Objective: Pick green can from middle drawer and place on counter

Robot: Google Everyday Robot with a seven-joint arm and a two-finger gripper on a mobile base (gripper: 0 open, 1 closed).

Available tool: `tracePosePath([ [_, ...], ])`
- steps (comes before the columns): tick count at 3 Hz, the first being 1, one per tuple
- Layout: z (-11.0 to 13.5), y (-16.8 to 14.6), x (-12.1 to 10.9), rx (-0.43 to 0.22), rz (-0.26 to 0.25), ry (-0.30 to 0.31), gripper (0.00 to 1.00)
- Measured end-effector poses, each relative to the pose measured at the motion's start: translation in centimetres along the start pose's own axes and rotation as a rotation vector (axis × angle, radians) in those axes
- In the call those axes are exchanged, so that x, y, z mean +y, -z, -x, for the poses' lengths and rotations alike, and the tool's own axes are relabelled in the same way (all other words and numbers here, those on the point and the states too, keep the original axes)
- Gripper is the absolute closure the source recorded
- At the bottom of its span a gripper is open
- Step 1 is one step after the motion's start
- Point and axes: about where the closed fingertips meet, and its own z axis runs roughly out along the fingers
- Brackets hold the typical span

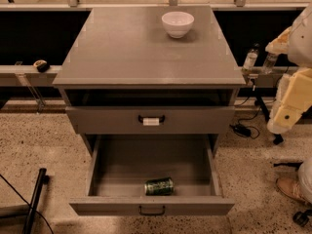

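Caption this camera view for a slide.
Green can lying in open middle drawer, bowl on counter, gripper at right edge.

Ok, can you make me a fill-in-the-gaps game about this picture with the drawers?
1. The green can lies on its ____ in the open middle drawer.
2. On the counter stands a white ____.
3. The drawer above has a white ____ on its handle.
4. The gripper hangs off to the ____ of the counter, far from the green can.

Missing words: side, bowl, tag, right.
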Motion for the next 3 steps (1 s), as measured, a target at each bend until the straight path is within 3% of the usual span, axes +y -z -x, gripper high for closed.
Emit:
tracePosePath([
  [1,0.0,0.0,0.0,0.000,0.000,0.000,0.00],
  [2,1.9,-2.6,0.0,-0.048,0.021,0.047,0.00],
  [3,4.7,-8.4,1.1,-0.065,0.030,0.125,0.00],
])
